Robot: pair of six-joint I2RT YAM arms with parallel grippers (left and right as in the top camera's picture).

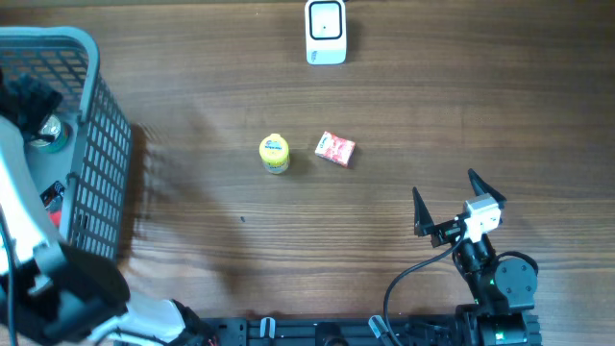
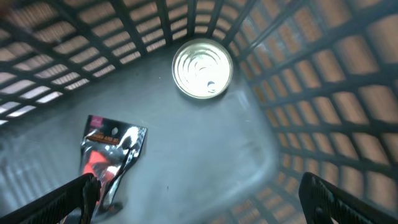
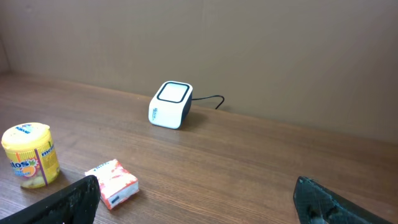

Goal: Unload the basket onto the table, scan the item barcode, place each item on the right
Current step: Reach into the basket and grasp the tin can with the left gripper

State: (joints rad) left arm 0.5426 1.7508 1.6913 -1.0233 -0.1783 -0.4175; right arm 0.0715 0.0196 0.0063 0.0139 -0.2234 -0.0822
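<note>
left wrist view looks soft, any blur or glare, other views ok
Left wrist: basket walls blurred, glare on the can lid and foil packet. Overhead: sharp except the blurred left arm, the basket's shadow falls on the table. Right wrist: scanner in focus.

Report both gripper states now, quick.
Left gripper: open, empty, over the basket.
Right gripper: open, holding nothing.

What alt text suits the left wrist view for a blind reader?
A grey mesh basket from above: a silver can stands by one wall, a shiny foil packet with red print lies lower left. The left gripper shows its open black fingers at the bottom corners.
</note>
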